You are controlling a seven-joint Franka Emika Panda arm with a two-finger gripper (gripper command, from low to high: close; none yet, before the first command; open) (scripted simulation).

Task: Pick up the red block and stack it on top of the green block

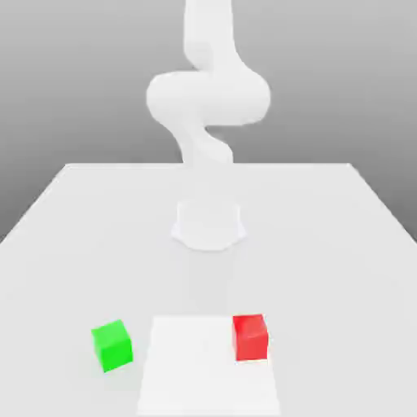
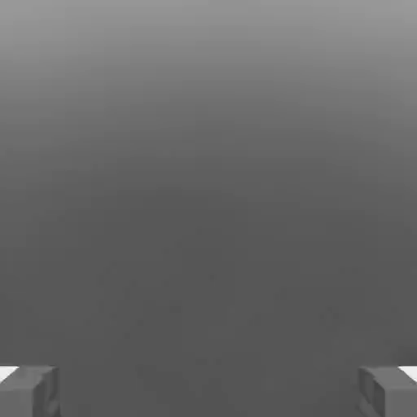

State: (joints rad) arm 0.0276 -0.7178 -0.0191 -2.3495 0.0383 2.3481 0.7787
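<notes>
The red block [image 1: 250, 336] sits on the white table [image 1: 326, 244] near its front edge, toward the exterior view's right. The green block [image 1: 111, 344] rests at about the same depth toward the exterior view's left, roughly a few block widths from the red one. My gripper [image 2: 208, 391] is open in the hand view. Its two grey fingertips [image 2: 28, 391] stand far apart with nothing between them, and plain grey background lies beyond them. Neither block is touched.
The arm's round base [image 1: 208, 224] stands mid-table behind the blocks, and the white arm [image 1: 208, 98] rises from it past the picture's top edge. A brighter white square patch [image 1: 195, 370] lies flat on the table, with the red block on its corner.
</notes>
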